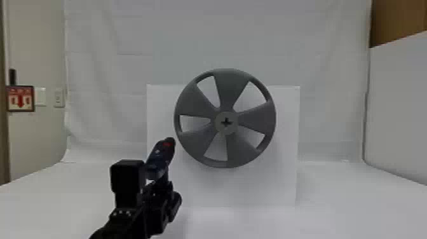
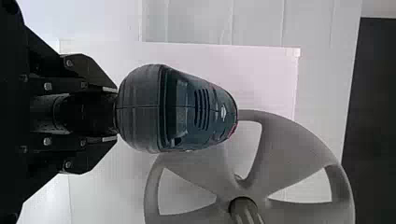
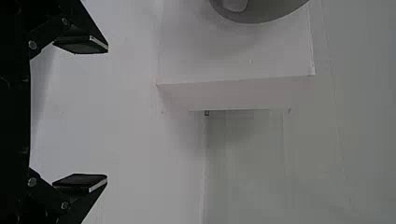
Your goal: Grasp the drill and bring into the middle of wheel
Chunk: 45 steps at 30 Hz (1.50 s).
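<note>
In the head view my left gripper [image 1: 155, 187] holds the drill [image 1: 161, 155], whose body stands above it, left of and lower than the wheel's hub. The grey five-spoked wheel [image 1: 232, 89] is upright, with a cross-shaped recess at its hub. The left wrist view has my left gripper [image 2: 109, 114] shut on the handle of the drill [image 2: 191, 109]; the drill's dark blue body overlaps part of the wheel [image 2: 299, 144]. My right gripper [image 3: 100, 112] stands open with nothing between its fingers; a piece of the wheel [image 3: 261, 11] lies at that view's top edge.
Behind the wheel stands a white panel [image 1: 286, 152] on the white table [image 1: 349, 203]. White cloth [image 1: 105, 63] hangs at the back, and a white partition [image 1: 397, 108] is at the right. A red sign [image 1: 21, 98] is on the wall at far left.
</note>
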Each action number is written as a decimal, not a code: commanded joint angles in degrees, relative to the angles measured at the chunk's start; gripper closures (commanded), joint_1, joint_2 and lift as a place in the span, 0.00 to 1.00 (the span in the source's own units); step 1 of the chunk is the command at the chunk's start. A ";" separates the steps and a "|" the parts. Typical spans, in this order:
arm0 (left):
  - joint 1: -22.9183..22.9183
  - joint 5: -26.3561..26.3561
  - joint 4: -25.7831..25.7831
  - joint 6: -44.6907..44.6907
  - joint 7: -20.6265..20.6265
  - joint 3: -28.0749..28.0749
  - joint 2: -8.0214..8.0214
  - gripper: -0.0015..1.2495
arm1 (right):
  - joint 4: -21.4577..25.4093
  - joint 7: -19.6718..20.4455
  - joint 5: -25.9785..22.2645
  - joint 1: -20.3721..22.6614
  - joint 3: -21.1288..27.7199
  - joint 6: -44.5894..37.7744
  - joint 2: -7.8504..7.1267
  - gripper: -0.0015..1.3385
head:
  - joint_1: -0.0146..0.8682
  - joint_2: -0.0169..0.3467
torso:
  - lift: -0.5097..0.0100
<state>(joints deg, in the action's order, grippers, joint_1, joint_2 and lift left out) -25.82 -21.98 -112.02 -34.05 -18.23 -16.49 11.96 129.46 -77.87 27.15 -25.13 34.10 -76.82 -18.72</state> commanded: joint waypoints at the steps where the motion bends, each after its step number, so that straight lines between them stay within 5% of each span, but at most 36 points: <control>1: -0.72 0.09 1.80 0.03 -0.93 -0.91 -0.19 0.94 | 0.00 -0.45 0.18 0.00 -0.26 0.00 0.00 0.22 | 0.08 0.13 | 0.21; 45: -1.42 2.20 9.27 0.74 -3.04 -1.08 -0.89 0.94 | -0.18 -0.45 0.88 -0.09 -1.23 0.00 0.44 0.22 | 0.08 0.13 | 0.21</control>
<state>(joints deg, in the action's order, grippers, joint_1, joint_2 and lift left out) -27.28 -19.86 -103.14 -33.62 -21.27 -17.67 11.15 129.28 -77.87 28.04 -25.25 32.97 -76.82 -18.33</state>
